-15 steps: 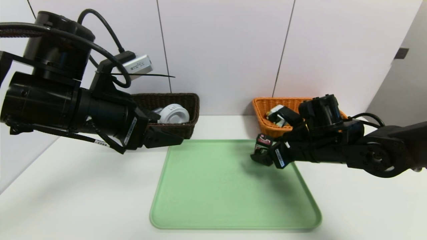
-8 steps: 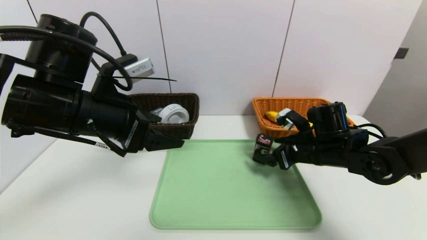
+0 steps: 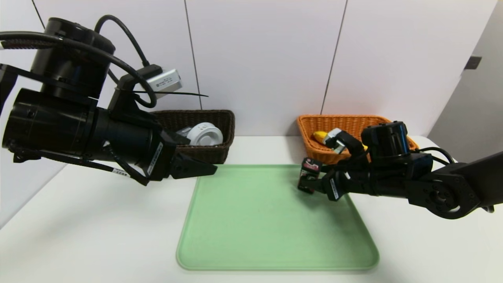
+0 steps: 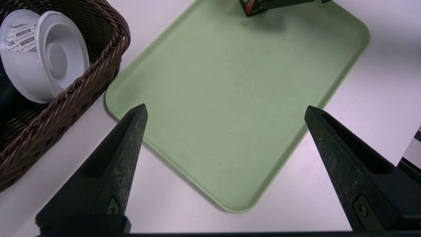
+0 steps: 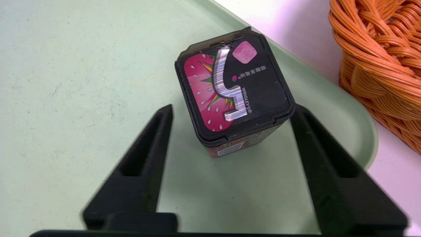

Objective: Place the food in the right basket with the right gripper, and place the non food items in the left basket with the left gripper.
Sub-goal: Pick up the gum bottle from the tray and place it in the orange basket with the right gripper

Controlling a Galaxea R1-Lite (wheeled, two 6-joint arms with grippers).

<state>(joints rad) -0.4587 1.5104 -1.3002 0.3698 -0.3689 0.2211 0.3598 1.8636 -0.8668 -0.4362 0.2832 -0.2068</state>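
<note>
A small black gum box (image 3: 309, 172) with a pink strawberry lid (image 5: 235, 89) stands upright on the green tray (image 3: 255, 220) at its far right corner. My right gripper (image 3: 310, 184) sits low around it, open; in the right wrist view (image 5: 232, 110) one finger touches the box's corner and the other stands a gap away. The orange right basket (image 3: 314, 151) behind holds a yellow item (image 3: 320, 136). The brown left basket (image 3: 222, 118) holds a white round container (image 3: 204, 135). My left gripper (image 3: 204, 169) hovers open and empty at the tray's left edge (image 4: 226, 109).
The tray (image 4: 230, 82) lies in the middle of a white table, bare except for the gum box. Both baskets stand against the back wall. The orange basket's woven wall (image 5: 378, 65) is close beside the right gripper. A grey panel stands at the far right.
The right arm has drawn back slightly, uncovering the yellow item in the orange basket, and its fingers have narrowed around the gum box. The left arm has barely moved.
</note>
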